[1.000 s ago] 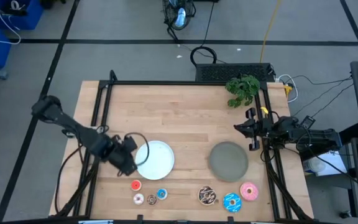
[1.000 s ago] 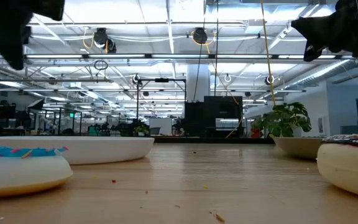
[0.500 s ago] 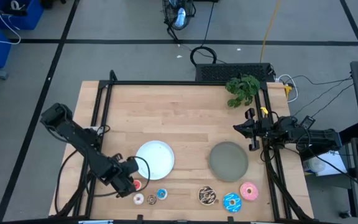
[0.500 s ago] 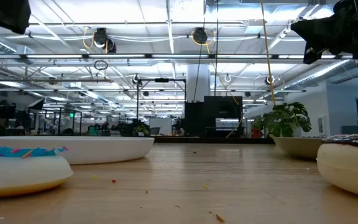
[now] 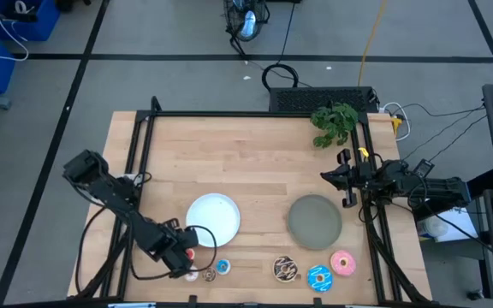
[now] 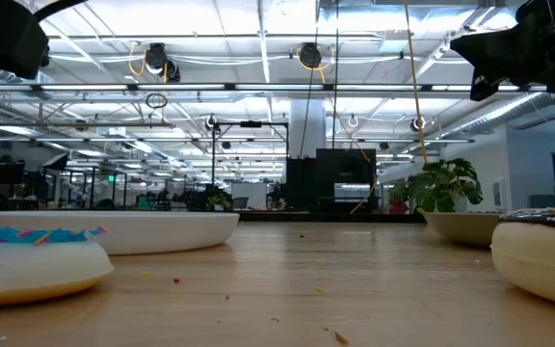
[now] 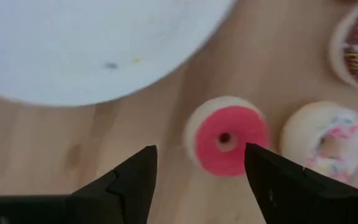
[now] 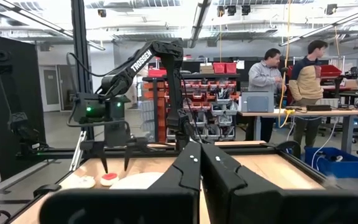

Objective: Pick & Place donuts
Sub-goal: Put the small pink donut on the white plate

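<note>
My left gripper is open and points down over the small red donut, one finger on either side of it and clear of it. The red donut lies flat on the table just off the near rim of the white plate. Beside it lie a pink-white donut, a brown one and a small blue one. The larger chocolate, blue-iced and pink-iced donuts lie near the grey plate. My right gripper is shut at the table's right edge.
A dark frame rail runs along the table's left side and another along the right. A green plant stands at the far right corner. Two people stand at a bench beyond the table. Bare wood lies across the table's far half.
My left gripper has gone from the white plate's left rim toward the table's near edge and downward, and now stands over the red donut. The donuts and plates have kept their places.
</note>
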### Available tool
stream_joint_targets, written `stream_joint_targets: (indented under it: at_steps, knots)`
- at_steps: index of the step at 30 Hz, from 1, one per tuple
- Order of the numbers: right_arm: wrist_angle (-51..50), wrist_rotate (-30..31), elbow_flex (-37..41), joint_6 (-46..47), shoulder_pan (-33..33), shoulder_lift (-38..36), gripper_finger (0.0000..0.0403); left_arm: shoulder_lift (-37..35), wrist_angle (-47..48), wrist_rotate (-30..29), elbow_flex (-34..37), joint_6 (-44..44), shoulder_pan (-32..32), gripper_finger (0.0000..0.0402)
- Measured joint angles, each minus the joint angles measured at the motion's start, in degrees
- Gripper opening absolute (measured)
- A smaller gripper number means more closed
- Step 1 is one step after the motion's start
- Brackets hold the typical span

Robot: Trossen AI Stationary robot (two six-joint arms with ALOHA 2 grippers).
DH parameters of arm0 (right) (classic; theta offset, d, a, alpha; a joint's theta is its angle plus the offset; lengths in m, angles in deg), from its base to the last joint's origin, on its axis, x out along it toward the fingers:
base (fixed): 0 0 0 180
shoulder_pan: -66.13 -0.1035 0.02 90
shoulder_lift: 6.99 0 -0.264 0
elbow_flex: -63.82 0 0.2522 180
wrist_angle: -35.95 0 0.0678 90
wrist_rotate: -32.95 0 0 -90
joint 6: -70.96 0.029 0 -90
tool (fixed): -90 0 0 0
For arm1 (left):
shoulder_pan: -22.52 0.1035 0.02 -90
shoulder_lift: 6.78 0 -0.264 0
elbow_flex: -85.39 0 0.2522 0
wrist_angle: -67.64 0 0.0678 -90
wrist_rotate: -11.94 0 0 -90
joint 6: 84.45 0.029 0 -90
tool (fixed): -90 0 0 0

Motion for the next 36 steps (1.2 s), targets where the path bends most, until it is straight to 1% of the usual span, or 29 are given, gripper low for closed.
stream_joint_targets:
  at_steps: [2,5,12,15,18,26,29,31,36]
  knots:
    - [0.07,0.00,0.00,-0.11,0.00,0.02,0.0000,0.04,-2.00,-0.01,-0.04,1.67,-0.40,0.0244]
    - [0.90,0.02,0.00,-1.44,0.00,0.02,0.0000,0.06,-1.96,0.04,-0.07,3.08,-0.37,0.0258]
    - [2.09,0.24,0.00,-1.96,0.00,0.02,0.0000,0.06,-1.91,0.49,-0.07,3.97,0.07,0.0322]
    - [2.40,0.24,0.00,-1.98,0.00,0.02,0.0000,0.06,-1.90,1.09,-0.07,4.27,0.17,0.0342]
    - [2.40,0.24,0.00,-1.98,0.00,0.02,0.0000,0.46,-1.92,1.30,-0.06,5.53,0.08,0.0344]
    - [2.40,0.26,0.00,-1.98,0.00,0.02,0.0000,0.54,-1.99,0.15,0.59,5.54,0.45,0.0311]
    - [2.41,0.26,0.00,-1.97,0.00,0.02,0.0000,0.54,-2.02,-0.09,0.59,5.79,0.45,0.0307]
    - [2.43,0.26,0.00,-1.96,0.00,0.02,0.0000,0.64,-2.10,-0.63,0.59,5.87,0.45,0.0313]
    - [2.43,0.27,0.00,-1.98,0.00,0.02,0.0000,3.16,-2.78,0.09,0.59,6.03,0.45,0.0346]
